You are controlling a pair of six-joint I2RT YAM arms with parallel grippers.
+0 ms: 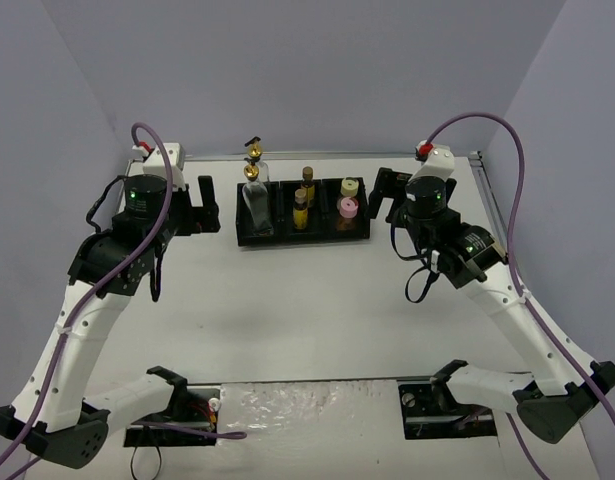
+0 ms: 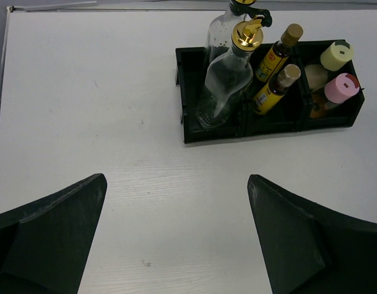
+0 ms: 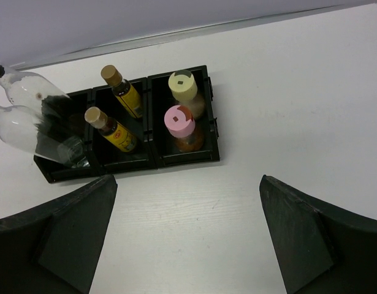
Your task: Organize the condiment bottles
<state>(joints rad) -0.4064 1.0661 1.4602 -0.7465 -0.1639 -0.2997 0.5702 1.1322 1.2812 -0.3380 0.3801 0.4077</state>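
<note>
All six condiment bottles stand in the black three-compartment tray (image 1: 357,234) at the back of the table. Two tall clear glass bottles with gold pourers (image 1: 254,190) fill the left compartment, two small amber bottles (image 1: 301,208) the middle, a beige-lidded jar (image 1: 349,187) and a pink-lidded jar (image 1: 347,208) the right. The left wrist view shows the glass bottles (image 2: 228,76), amber bottles (image 2: 275,82) and jars (image 2: 341,87); the right wrist view shows the same tray (image 3: 183,158). My left gripper (image 1: 207,205) is open and empty left of the tray. My right gripper (image 1: 385,193) is open and empty right of it.
The white table (image 1: 307,310) is bounded by grey walls at the back and sides. The arm bases and a foil-like panel (image 1: 307,410) sit at the near edge.
</note>
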